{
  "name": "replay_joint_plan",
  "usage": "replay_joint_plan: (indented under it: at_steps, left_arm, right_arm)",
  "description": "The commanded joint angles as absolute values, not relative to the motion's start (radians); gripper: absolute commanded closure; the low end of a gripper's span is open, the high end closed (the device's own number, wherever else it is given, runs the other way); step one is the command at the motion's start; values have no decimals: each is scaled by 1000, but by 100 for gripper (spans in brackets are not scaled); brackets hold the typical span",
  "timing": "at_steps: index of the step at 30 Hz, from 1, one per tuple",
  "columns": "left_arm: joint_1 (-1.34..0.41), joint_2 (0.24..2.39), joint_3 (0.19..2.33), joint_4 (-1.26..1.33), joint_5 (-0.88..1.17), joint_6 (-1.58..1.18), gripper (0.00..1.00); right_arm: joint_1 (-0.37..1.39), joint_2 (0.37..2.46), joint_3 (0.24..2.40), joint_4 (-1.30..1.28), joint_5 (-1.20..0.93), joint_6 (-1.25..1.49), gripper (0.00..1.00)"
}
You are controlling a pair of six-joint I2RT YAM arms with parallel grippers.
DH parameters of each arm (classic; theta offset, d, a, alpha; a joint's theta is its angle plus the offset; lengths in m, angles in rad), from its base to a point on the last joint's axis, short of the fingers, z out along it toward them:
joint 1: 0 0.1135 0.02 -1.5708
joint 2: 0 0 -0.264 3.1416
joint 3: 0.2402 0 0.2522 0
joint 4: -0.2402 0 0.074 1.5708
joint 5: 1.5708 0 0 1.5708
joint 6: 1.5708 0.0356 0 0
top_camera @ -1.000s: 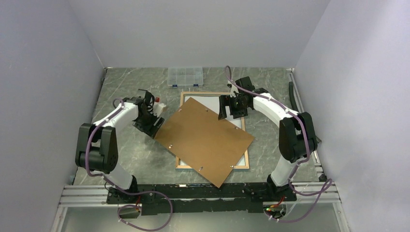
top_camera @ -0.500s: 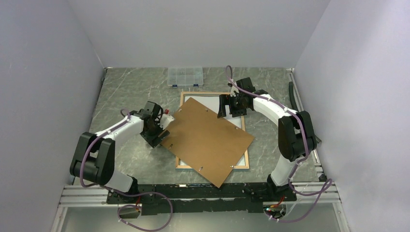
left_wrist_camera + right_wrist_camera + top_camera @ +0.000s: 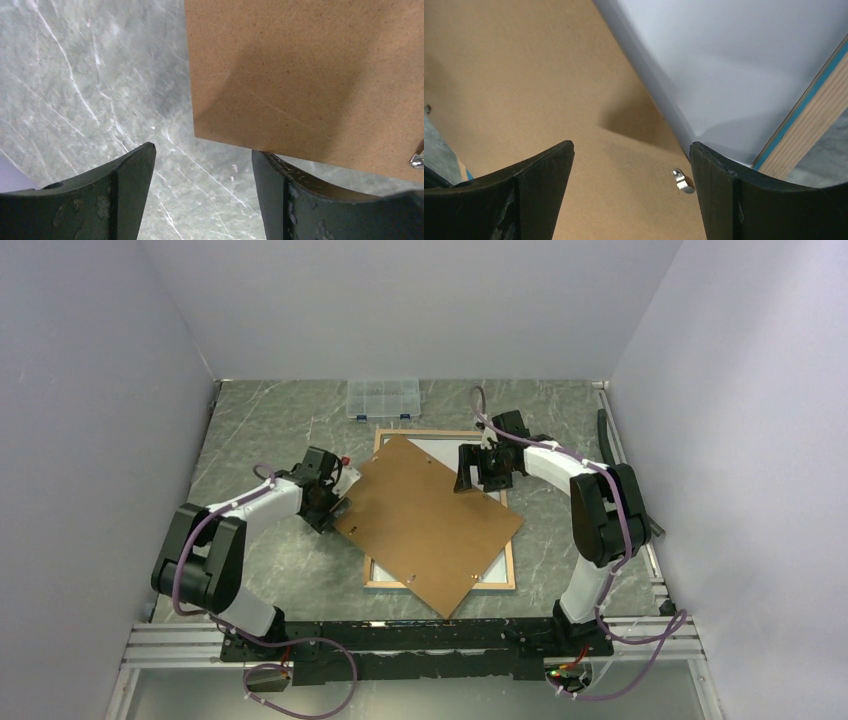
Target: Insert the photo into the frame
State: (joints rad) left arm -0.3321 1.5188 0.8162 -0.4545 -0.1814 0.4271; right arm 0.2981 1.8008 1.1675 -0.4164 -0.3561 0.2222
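The frame (image 3: 385, 584) lies face down mid-table, its light wood back up; its wood rim with a blue edge shows in the right wrist view (image 3: 819, 120). A white sheet, the photo's back (image 3: 440, 448) (image 3: 734, 65), lies inside it; the print side is hidden. The brown backing board (image 3: 430, 525) lies skewed over both. My left gripper (image 3: 335, 502) (image 3: 202, 155) is open at the board's left corner (image 3: 310, 75), its right fingertip (image 3: 270, 165) against the board's edge. My right gripper (image 3: 478, 472) (image 3: 631, 150) is open just above the board's upper right edge (image 3: 524, 75).
A small clear compartment box (image 3: 382, 398) stands at the back of the marble table (image 3: 260, 420). A metal turn clip (image 3: 683, 181) sits on the board by my right finger. Grey walls close in on both sides and the back. A dark cable (image 3: 603, 440) runs along the right edge.
My left gripper is still at the board's left corner. The board has shifted and turned slightly. My right gripper has dropped a little.
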Motion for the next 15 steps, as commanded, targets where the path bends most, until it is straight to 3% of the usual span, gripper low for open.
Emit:
replay_joint_plan:
  at_steps: [1, 15]
  left_arm:
    - [-337, 1585, 846, -364, -223, 401, 24]
    - [-337, 1621, 904, -375, -246, 369, 24]
  right_arm:
    - [291, 1760, 1124, -364, -372, 245, 11]
    - [273, 1659, 1041, -333, -406, 276, 18]
